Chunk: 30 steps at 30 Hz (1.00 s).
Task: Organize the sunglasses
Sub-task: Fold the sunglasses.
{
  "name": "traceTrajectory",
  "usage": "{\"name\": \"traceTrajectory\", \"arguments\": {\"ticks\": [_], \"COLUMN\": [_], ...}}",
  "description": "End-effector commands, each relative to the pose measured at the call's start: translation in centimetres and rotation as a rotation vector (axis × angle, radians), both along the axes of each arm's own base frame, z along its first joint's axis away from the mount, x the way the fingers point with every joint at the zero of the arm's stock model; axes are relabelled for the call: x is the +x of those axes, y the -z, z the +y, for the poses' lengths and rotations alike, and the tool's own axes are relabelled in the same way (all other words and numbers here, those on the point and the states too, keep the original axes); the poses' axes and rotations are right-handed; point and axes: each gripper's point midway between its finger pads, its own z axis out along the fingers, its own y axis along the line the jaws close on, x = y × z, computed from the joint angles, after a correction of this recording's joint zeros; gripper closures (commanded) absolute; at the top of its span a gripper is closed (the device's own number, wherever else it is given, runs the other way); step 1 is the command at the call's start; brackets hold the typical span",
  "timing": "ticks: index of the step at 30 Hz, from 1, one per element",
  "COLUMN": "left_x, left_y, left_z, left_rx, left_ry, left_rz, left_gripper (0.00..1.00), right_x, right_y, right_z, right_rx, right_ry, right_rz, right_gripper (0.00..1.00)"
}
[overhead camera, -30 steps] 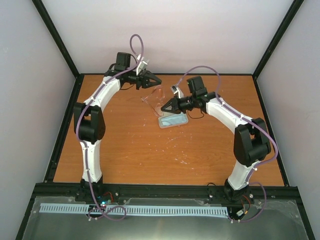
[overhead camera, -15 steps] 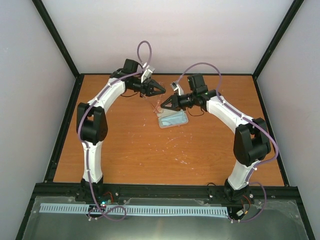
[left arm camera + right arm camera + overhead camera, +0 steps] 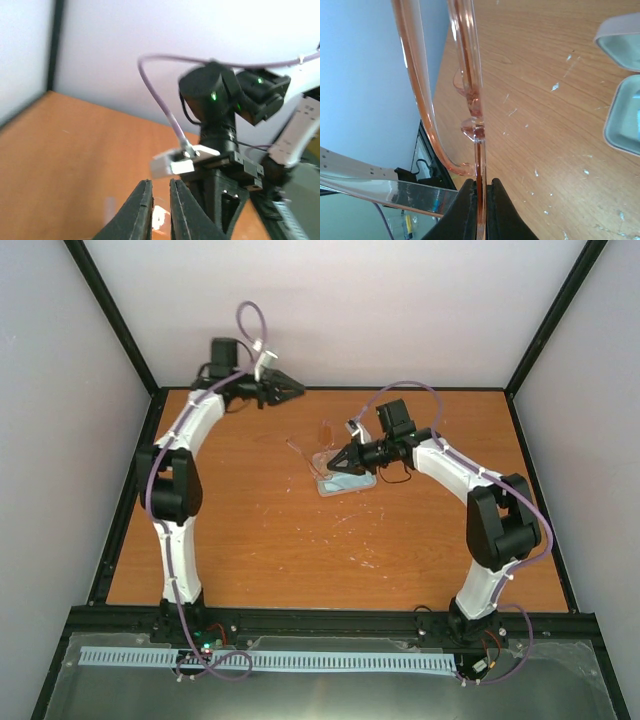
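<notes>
My right gripper (image 3: 336, 461) is shut on the sunglasses (image 3: 311, 447), pale amber and see-through, and holds them well above the wood at the left end of the open case (image 3: 347, 483). In the right wrist view the fingertips (image 3: 481, 192) pinch the thin rim, and the sunglasses (image 3: 470, 75) run upward from them. My left gripper (image 3: 290, 388) hangs high at the back left, well away from the glasses. Its fingers (image 3: 142, 210) stand slightly apart with nothing between them.
The case is pale pink with a light blue lining; its two halves (image 3: 624, 117) lie at the right edge of the right wrist view. The right arm's wrist (image 3: 220, 125) fills the left wrist view. White flecks dot the wooden table (image 3: 300, 550).
My left gripper has pulled back from the sunglasses to the back left, and its jaws have parted a little. The right gripper still holds the glasses, now nearer the case.
</notes>
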Motion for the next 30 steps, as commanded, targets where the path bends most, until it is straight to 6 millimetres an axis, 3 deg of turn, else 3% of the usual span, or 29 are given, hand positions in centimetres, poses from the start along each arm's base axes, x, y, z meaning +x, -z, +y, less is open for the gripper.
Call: {"name": "traceTrajectory", "arguments": {"ticks": [1,4,6,9,14,20,24,30], "left_x": [1.5,-1.9,-4.7,-8.4,-12.2,-12.7,-11.8,-10.0], "left_y": [-9.1,-10.8,-10.6,-9.6,-7.4,-5.1,-4.2,-3.8], "left_z": [3.6,4.0,4.0,3.2,0.6,-0.4,-0.8,-1.3], "left_rx": [-0.044,-0.064,-0.08,-0.089,-0.067,-0.063,-0.066,-0.077], "left_ry": [-0.083,-0.029,0.012,0.039,0.099,0.13,0.135,0.141], "left_rz": [-0.214,-0.263,-0.267,-0.282,-0.269,-0.23,-0.216,-0.208], "left_gripper": [0.89,0.93,0.94,0.96,0.96,0.96,0.96,0.95], "right_x": [1.9,4.0,5.1,6.3,6.8,5.3,3.5,0.1], "right_y": [0.9,0.6,0.1,-1.0,-2.9,-5.3,-7.3,-8.1], "right_z": [-0.7,-0.2,0.3,1.1,1.6,1.3,1.7,3.0], "right_rx": [-0.012,0.0,0.018,0.048,0.1,0.134,0.162,0.169], "right_ry": [0.049,0.062,0.06,0.056,0.05,0.041,0.0,-0.094], "right_rz": [0.023,0.024,0.028,0.031,0.024,0.001,-0.033,-0.03], "right_gripper": [0.97,0.97,0.97,0.97,0.97,0.97,0.97,0.97]}}
